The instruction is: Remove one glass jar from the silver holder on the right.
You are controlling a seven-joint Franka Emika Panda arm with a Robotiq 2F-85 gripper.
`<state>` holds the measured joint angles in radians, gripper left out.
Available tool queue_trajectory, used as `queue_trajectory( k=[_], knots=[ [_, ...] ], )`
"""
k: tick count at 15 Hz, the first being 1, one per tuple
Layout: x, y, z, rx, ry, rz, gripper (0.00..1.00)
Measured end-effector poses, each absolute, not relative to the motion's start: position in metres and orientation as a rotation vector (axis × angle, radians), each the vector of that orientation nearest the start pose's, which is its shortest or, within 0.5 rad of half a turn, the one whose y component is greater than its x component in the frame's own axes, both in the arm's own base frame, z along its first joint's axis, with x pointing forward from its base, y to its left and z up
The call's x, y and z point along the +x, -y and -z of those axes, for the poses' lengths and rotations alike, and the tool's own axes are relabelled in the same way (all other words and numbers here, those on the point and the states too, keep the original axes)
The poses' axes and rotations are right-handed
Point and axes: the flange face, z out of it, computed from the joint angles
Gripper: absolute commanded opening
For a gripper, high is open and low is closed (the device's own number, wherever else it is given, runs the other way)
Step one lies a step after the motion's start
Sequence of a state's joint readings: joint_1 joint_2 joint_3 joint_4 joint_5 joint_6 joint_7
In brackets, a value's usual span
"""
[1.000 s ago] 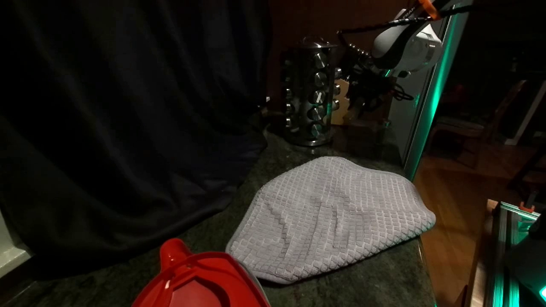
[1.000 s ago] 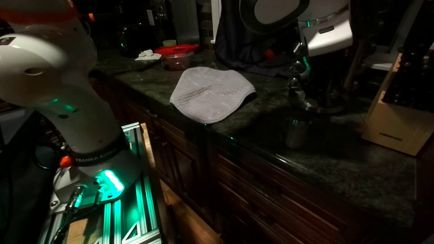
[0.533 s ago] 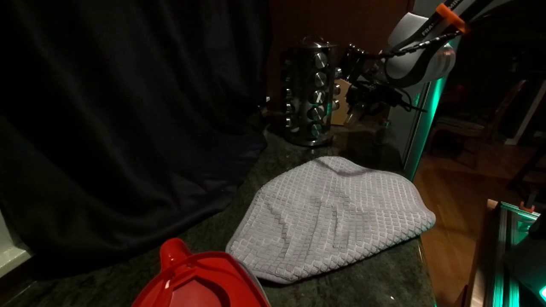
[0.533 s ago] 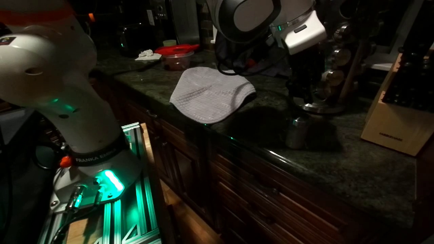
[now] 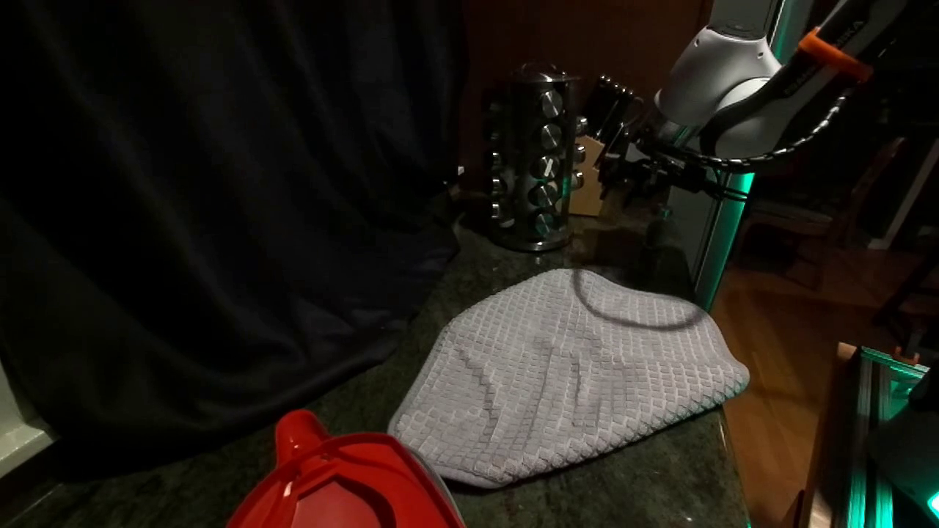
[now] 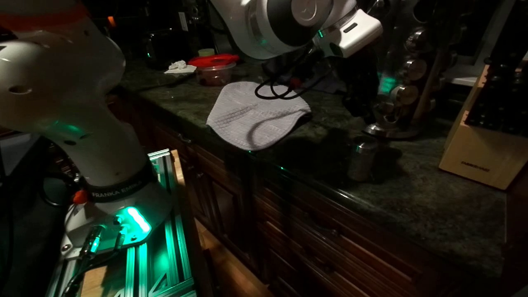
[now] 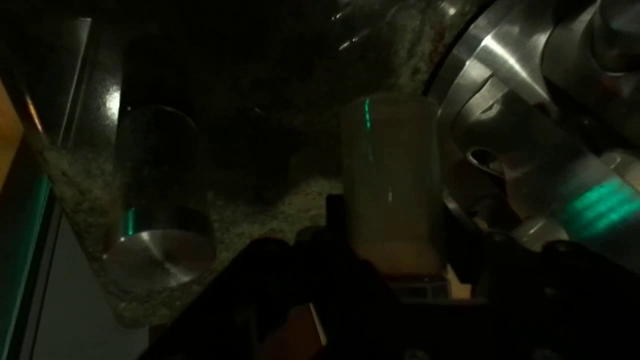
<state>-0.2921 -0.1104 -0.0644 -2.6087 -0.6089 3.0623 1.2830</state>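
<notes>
My arm [image 6: 280, 20] arches over the worktop [image 6: 433, 185], wrist tilted, so that the end effector [image 7: 395, 230] slants downward beside the silver holder [image 5: 522, 154]. I have it clenched on a glass jar [image 7: 392, 170], which my wrist view shows fully out of the silver holder, just beside it. A capped jar [image 6: 362, 163] stands upright near the silver holder's base.

The glass jar [image 7: 392, 185] is dull tan-brown, the holder [image 5: 524, 150] silver, the lid [image 6: 214, 61] red, the cloth [image 5: 572, 374] grid-patterned grey.
</notes>
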Motion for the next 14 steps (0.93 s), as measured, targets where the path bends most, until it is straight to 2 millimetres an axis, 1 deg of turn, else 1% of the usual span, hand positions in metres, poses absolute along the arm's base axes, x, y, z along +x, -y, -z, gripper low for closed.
queue_trajectory(
  k=[2, 4, 6, 10, 14],
  knots=[
    [0.446, 0.116, -0.356, -2.599, -1.441, 0.949, 0.24],
    [0.441, 0.107, -0.364, -2.624, -1.412, 1.019, 0.24],
    [0.438, 0.094, -0.365, -2.658, -1.404, 1.059, 0.24],
    [0.435, 0.061, -0.348, -2.747, -1.364, 1.076, 0.24],
    [0.431, 0.037, -0.331, -2.816, -1.311, 1.115, 0.24]
  ],
)
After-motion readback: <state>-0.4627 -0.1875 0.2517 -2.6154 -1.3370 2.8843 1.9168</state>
